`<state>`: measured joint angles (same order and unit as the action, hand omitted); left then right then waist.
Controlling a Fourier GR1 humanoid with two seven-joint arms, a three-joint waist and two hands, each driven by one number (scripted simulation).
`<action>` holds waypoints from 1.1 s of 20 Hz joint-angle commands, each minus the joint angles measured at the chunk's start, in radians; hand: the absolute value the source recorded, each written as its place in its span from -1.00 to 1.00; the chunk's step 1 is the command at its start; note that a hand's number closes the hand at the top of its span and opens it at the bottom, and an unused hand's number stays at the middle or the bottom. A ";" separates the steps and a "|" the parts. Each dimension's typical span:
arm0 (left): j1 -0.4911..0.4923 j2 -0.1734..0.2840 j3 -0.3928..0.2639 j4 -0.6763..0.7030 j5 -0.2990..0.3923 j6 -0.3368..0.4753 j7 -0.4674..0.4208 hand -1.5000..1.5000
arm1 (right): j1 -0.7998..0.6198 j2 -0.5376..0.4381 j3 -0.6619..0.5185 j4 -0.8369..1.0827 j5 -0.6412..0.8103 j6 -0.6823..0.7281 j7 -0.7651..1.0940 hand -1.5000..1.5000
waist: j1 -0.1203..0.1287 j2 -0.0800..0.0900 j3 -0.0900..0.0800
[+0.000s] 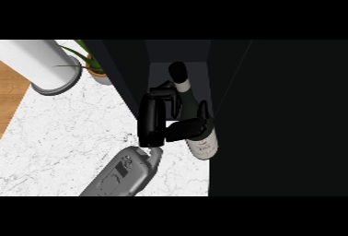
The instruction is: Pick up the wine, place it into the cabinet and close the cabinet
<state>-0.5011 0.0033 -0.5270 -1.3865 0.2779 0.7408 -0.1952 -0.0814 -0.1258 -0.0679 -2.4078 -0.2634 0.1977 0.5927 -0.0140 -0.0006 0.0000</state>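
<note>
Left hand is wrapped around the wine bottle, holding it at the mouth of the dark cabinet opening, its label end still outside over the counter.

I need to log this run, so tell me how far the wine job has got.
Done: the wine is picked up, with the hand's fingers curled round it. In hand: the bottle is at the open cabinet, its neck pointing into the dark opening and its label end over the counter. Left: set it down inside, let go, and close the cabinet.
</note>
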 commanded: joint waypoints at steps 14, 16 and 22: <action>-0.106 -0.003 0.072 0.281 0.096 -0.004 -0.192 1.00 | -0.031 0.003 0.034 -0.138 -0.052 -0.059 0.113 -1.00 | -0.006 0.002 -0.001; -0.133 -0.003 0.145 0.335 0.069 -0.058 -0.226 1.00 | 0.010 0.004 0.014 -0.074 -0.054 -0.008 0.032 -1.00 | -0.001 0.002 0.000; -0.077 0.003 0.190 0.337 0.067 -0.136 -0.224 1.00 | 0.023 0.020 0.002 -0.137 -0.066 -0.047 0.048 -1.00 | 0.003 0.000 0.000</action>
<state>-0.5814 0.0085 -0.3739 -1.0959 0.3416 0.6592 -0.3960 -0.0811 -0.1194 -0.0563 -2.4082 -0.2701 0.1800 0.6014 -0.0132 -0.0005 -0.0001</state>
